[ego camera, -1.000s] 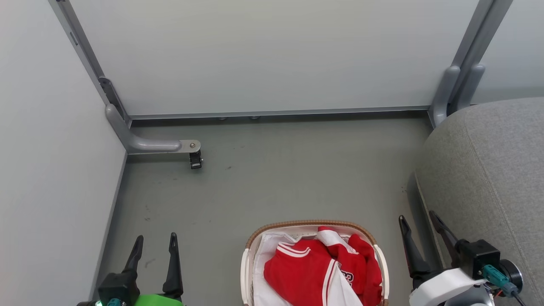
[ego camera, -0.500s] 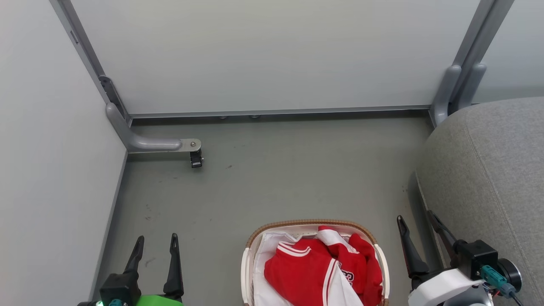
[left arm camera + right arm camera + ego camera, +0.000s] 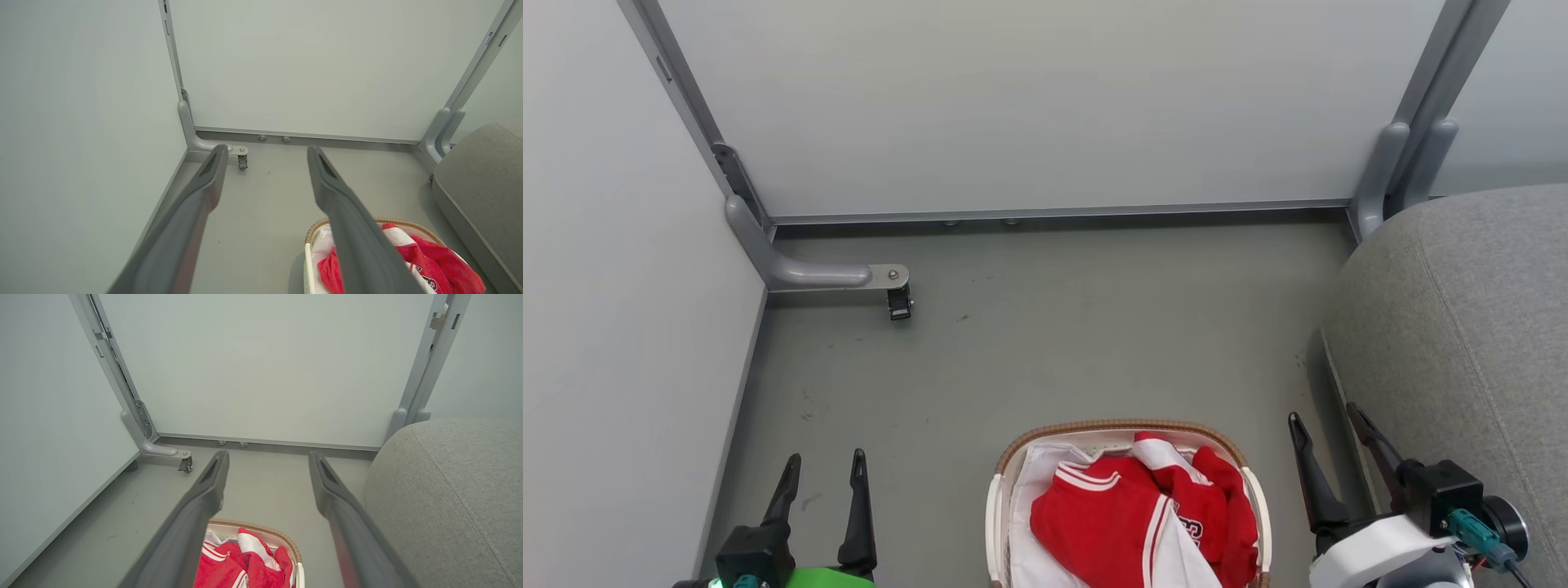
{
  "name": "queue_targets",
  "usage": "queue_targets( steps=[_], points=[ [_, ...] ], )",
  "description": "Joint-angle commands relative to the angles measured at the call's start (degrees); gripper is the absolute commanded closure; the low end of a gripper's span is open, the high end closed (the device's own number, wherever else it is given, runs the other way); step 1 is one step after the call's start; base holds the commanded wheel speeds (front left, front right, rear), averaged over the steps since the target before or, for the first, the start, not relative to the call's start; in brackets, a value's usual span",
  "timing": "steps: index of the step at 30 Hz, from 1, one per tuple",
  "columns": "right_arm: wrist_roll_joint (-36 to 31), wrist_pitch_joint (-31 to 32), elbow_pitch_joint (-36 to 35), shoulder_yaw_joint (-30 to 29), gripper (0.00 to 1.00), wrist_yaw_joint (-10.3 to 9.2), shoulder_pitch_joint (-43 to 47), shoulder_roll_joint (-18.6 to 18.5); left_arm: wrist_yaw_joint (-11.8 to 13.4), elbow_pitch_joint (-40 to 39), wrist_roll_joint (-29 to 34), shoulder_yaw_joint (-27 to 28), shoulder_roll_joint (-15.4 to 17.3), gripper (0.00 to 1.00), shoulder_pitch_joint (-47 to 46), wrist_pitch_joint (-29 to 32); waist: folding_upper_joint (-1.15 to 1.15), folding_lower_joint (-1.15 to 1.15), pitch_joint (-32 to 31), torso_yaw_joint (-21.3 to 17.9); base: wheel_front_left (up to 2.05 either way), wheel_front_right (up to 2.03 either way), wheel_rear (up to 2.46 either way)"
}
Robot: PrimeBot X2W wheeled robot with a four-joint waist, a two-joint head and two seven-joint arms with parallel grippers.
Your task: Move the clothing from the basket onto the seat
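**Left fingers** (image 3: 856, 510): two long dark fingers, set apart with an open gap between them and holding nothing. They sit at the near left, over the floor, left of the basket and well apart from it. In the left wrist view, bare floor shows through the gap.

**Right fingers** (image 3: 1311, 474): two long dark fingers, likewise parted and empty. They sit at the near right, in the strip between the basket and the seat. The outer tip lies across the seat's edge in the head view, and it cannot be told whether it touches.

**Clothing** (image 3: 1111, 514): red garments with white stripes and a white panel, one with a small dark logo. They are heaped inside the basket toward its right side, with no finger touching them.

**Liner** (image 3: 1033, 490): plain white cloth, showing along the basket's left inner side beneath the clothing.

**Basket** (image 3: 1119, 425): oval, cream, with a brown woven rim. It stands on the floor at near centre, between the two sets of fingers.

**Seat** (image 3: 1462, 327): large and rounded, in grey woven fabric with a stitched seam. It stands to the right, just beside the right fingers.

**Floor** (image 3: 1054, 343): grey, with a few dark scuffs.

**Far panel** (image 3: 1045, 106) and **left panel** (image 3: 613, 327): pale and plain, meeting at the far left corner.

**Bracket foot** (image 3: 899, 304): grey metal with a small caster, on the floor at the far left corner.

**Posts** (image 3: 1413, 122): grey metal, at the far right corner behind the seat.
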Motion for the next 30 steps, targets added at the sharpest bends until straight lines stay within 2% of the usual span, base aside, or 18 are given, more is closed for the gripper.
queue_targets(
  steps=[1, 7, 15, 23, 30],
  points=[
    [-0.33, -0.27, -0.29, -0.25, 0.0, 0.0, 0.33, -0.32, 0.43, 0.0, 0.06, -0.08, 0.38, 0.0, -0.14, -0.06, 0.67, 0.0, 0.15, 0.04, 0.0, 0.0, 0.0],
    [-0.71, -0.28, -1.24, -1.5, 0.0, 0.0, -0.83, -0.33, 0.08, -0.58, 0.95, -0.87, 0.37, 0.0, -1.77, -0.06, 0.67, 0.0, 2.15, -0.09, 0.0, 0.0, 0.0],
    [-1.92, -0.27, -4.18, -6.48, 0.0, 0.0, -5.46, -0.32, -1.81, 0.99, 4.62, -5.2, 0.35, 0.0, -8.88, -0.06, 0.67, 0.0, 9.93, -1.05, 0.0, 0.0, 0.0],
    [-2.94, -0.22, -8.73, -12.83, 0.0, -0.01, -12.45, -0.28, -3.65, 7.11, 9.24, -14.74, 0.36, 0.0, -22.29, -0.06, 0.67, 0.0, 21.26, -3.24, 0.0, 0.0, 0.0],
    [-2.76, -0.21, -12.65, -15.36, 0.0, -0.01, -17.44, -0.25, -4.49, 16.67, 9.37, -25.78, 0.36, 0.0, -34.2, -0.06, 0.67, 0.0, 31.02, -6.41, 0.0, 0.0, 0.0]
  ],
)
